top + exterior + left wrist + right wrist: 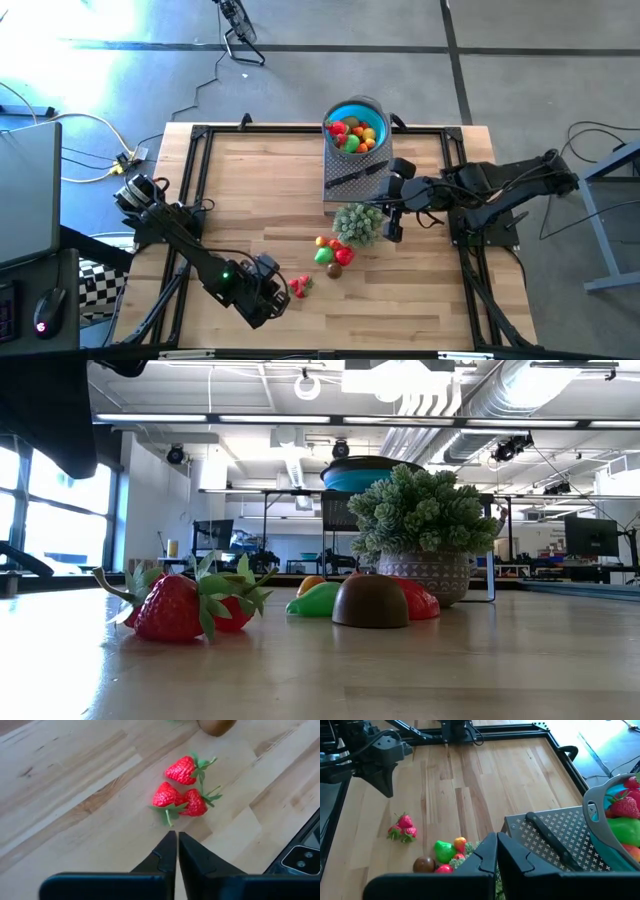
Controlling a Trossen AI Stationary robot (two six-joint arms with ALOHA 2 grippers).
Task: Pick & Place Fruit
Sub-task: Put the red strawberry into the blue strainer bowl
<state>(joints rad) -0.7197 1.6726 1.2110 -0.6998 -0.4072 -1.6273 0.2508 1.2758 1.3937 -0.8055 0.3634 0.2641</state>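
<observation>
Three red toy strawberries (181,792) are seen lying on the wooden table (250,190) just before the left gripper (177,842), whose fingers are pressed together empty, as are the right gripper's (496,845).

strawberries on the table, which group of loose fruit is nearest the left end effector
The three strawberries lying together, just ahead of the shut left end effector. The other loose fruit lies farther off, beside the potted plant.

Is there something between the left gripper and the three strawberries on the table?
Nothing visible. The left gripper, shut, points at the strawberries, and only bare table lies between them.
</observation>
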